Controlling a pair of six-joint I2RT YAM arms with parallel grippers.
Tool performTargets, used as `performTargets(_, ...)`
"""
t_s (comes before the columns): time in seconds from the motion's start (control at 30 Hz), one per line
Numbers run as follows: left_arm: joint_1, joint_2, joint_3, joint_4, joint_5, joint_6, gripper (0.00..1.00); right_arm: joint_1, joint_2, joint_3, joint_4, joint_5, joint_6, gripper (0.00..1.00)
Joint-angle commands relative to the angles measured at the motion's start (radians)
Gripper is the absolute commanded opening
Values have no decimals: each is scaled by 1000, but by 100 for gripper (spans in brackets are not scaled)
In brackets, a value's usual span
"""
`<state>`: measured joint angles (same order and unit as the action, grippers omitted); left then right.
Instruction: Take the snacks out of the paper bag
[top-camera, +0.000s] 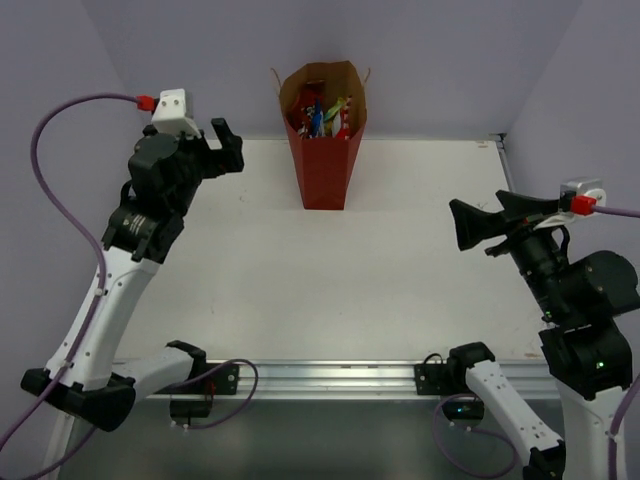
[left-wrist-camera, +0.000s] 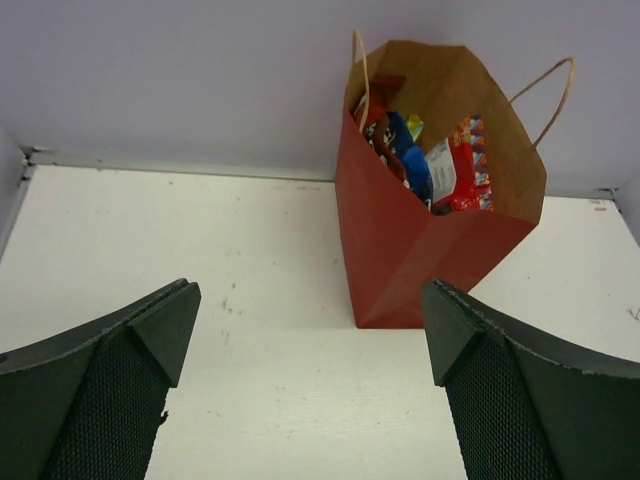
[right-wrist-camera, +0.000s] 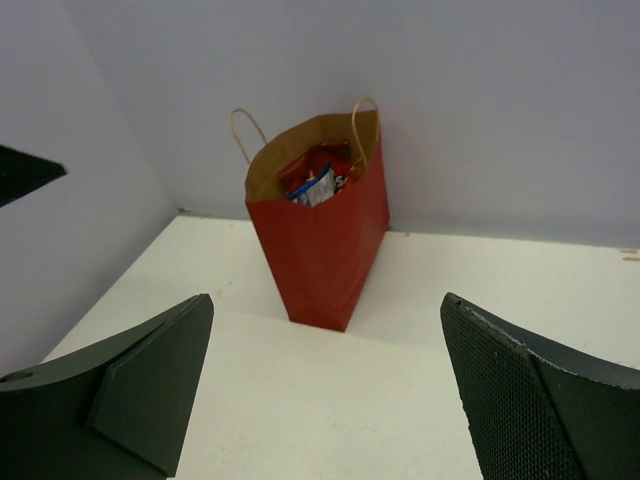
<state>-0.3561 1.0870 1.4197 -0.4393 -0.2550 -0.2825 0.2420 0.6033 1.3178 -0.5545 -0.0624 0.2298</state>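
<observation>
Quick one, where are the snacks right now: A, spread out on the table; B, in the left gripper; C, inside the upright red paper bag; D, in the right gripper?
C: the snacks show inside the standing paper bag, while the left gripper and right gripper are both open and hold nothing.

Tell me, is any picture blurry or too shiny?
Top external: soft even light, no glare on the white table. Left wrist: the foil snack packets inside the tall red paper bag look sharp. Right wrist: the packets look smaller, harder to make out.
</observation>
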Motion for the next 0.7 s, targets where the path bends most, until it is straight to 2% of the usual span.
performTargets(0.0,-4,83,31,109,46,-73,100,2,15,-28,4,-132,51,99)
performTargets(0.2,-6,318,97,250,17,-152,100,2,16,-72,-25,-181,57,99)
performTargets(0.33,-18,534,264,263,-9,-181,100,2,3,-101,-30,-185,54,99)
performTargets(0.53,-49,804,522,252,-90,-115,100,2,-4,-120,-51,-168,26,99)
performTargets(0.67,-49,931,656,226,-131,-81,93,0,-5,-126,-58,-149,11,99)
